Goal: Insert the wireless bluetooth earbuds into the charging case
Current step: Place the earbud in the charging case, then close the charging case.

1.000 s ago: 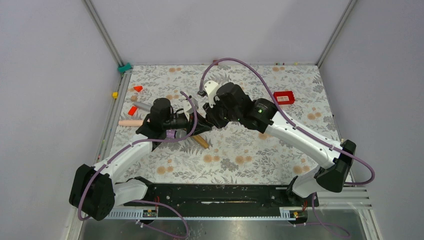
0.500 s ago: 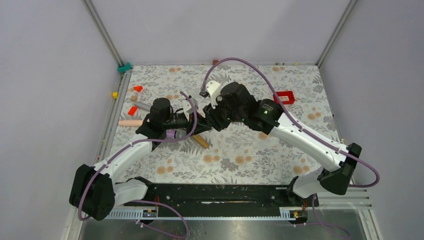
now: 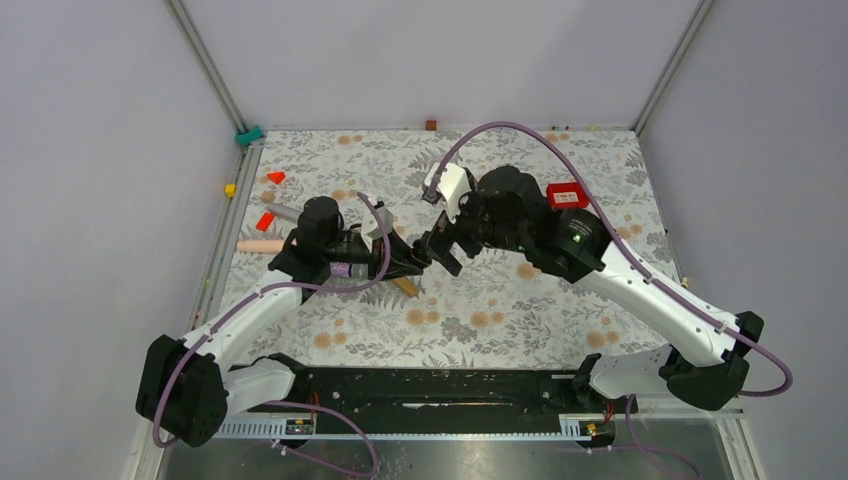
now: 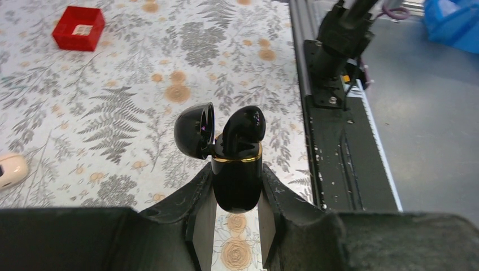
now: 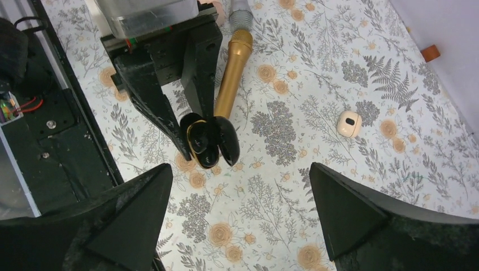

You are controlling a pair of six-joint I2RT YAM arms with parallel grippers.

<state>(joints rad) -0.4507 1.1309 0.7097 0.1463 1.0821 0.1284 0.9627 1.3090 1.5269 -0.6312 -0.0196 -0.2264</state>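
My left gripper (image 4: 236,186) is shut on the charging case (image 4: 237,175), a glossy black case with a gold rim, held above the table. Its lid (image 4: 194,131) hangs open to the left. One black earbud (image 4: 244,125) stands in the case, its rounded head sticking out above the rim. In the right wrist view the case (image 5: 204,141) shows between the left fingers, lid (image 5: 227,142) open. My right gripper (image 5: 239,167) is wide open and holds nothing, a short way from the case. From above, the left gripper (image 3: 403,260) and the right gripper (image 3: 445,250) face each other at mid-table.
A gold microphone (image 5: 231,73) lies under the left gripper, a silver microphone head (image 5: 240,5) beyond it. A cream-pink rounded object (image 5: 348,123) lies on the cloth. A red box (image 3: 567,195) sits back right. Small red blocks (image 3: 265,221) and a pink handle (image 3: 260,245) lie left.
My right gripper has opened wide and drawn back to the right, away from the case. The left gripper still holds the case and has barely moved.
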